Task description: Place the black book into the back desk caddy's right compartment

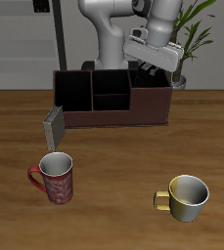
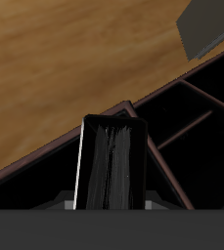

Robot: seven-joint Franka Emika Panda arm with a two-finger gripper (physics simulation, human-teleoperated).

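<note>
- Your gripper (image 1: 151, 66) hangs over the caddy (image 1: 112, 101) at the upper right of the exterior frame, above the bay at that end
- The wrist view shows the black book (image 2: 112, 164) standing upright between the jaws, its top edge towards the camera; the jaws look closed on it, though the pads themselves sit out of sight below the frame edge
- In the exterior view the book is mostly hidden behind the gripper and the caddy wall, so you cannot read its height above the bay floor from there
- Judged from the wrist view, the book's far edge sits right at the caddy's rim, at the corner of a black-walled bay (image 2: 187, 146); whether it is wholly inside the walls or partly over the rim is not clear
- Pick-up and carry look done; what is left is to settle the book into the right compartment and let go
- The grey book (image 1: 54, 128) stands upright near the caddy's other end, well away from your gripper
- The red mug (image 1: 54, 178) and the yellow mug (image 1: 186, 198) stand on the counter (image 1: 113, 156) near the lower edge of the exterior frame, well apart from the caddy
</note>
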